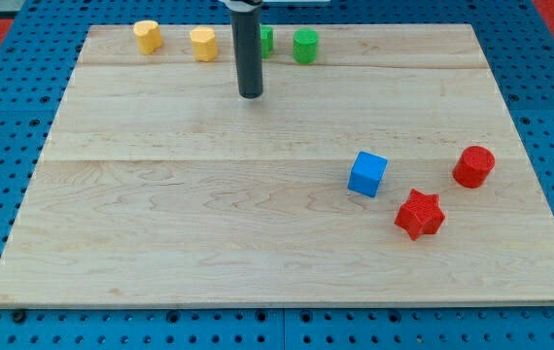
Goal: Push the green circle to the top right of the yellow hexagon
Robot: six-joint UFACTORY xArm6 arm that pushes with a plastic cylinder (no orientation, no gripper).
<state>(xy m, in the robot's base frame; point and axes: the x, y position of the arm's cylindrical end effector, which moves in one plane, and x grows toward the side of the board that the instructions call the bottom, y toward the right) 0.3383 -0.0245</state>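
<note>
A: Green circle (305, 46) sits near the table's (160, 243) top edge, just to the view's right of my tip (250, 95), a little higher up.

B: And the end effector?

A: A bare rod; nothing grasped, touching no block.

B: What crowds it?

A: Another green block (266, 40), partly hidden behind the rod, shape unclear. Left of the rod stands a yellow block (203, 44), hexagon-like; a second yellow block (147, 36) lies further left.

B: Elsewhere?

A: Well below the rod, toward the view's right: blue cube (367, 174), red star-like block (420, 214), red cylinder (473, 166).
</note>
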